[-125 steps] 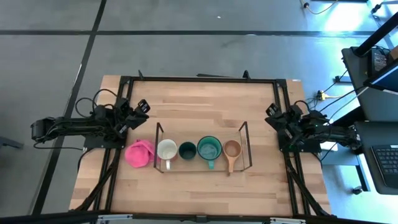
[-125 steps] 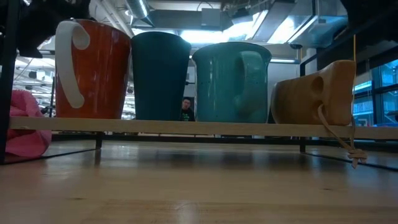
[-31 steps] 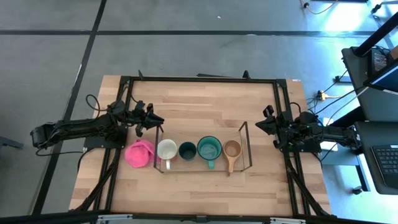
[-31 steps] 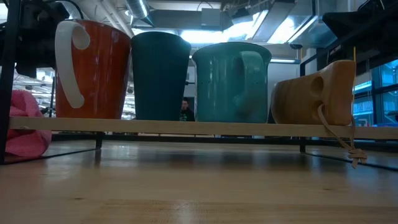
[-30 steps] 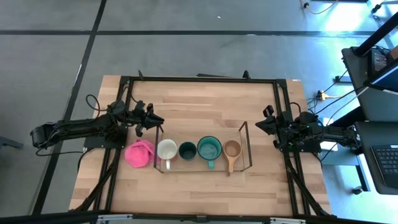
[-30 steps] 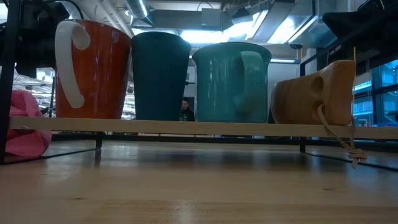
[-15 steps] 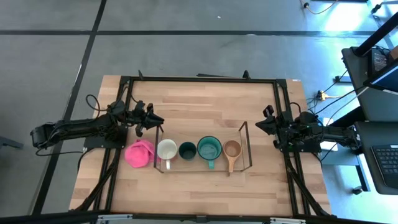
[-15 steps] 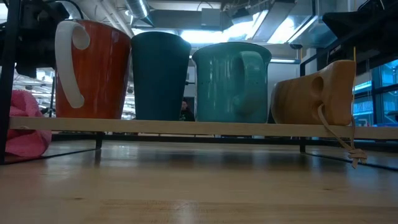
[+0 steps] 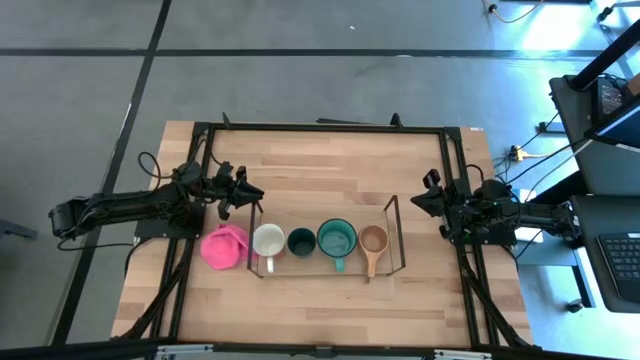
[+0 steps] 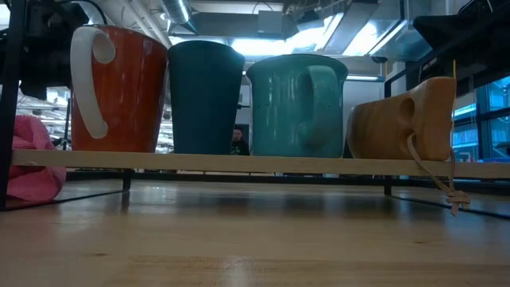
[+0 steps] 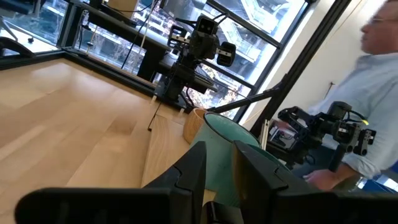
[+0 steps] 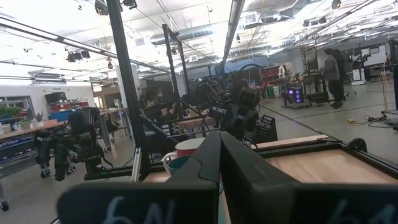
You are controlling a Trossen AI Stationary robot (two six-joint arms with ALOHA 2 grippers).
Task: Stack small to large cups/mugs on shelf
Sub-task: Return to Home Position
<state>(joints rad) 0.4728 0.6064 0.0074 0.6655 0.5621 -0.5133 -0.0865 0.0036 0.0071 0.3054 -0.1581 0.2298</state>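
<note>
Four cups stand upright in a row on the black wire shelf [image 9: 393,225], on their bases, from the table's left to its right. They are a white-rimmed brownish mug [image 9: 268,240] [image 10: 119,88], a dark green cup [image 9: 301,241] [image 10: 205,96], a teal mug [image 9: 337,239] [image 10: 299,104] and a wooden long-handled cup [image 9: 373,240] [image 10: 402,119]. My left gripper [image 9: 257,190] [image 11: 219,163] hovers open and level beyond the shelf's far left corner, holding nothing. My right gripper [image 9: 417,197] [image 12: 219,140] waits shut off the shelf's right end, also holding nothing.
A pink lumpy item [image 9: 225,246] lies on the table against the shelf's left end. A black metal frame [image 9: 320,127] edges the wooden table. Bare wood lies on the far and near sides of the shelf. A person [image 11: 373,112] stands beyond the table.
</note>
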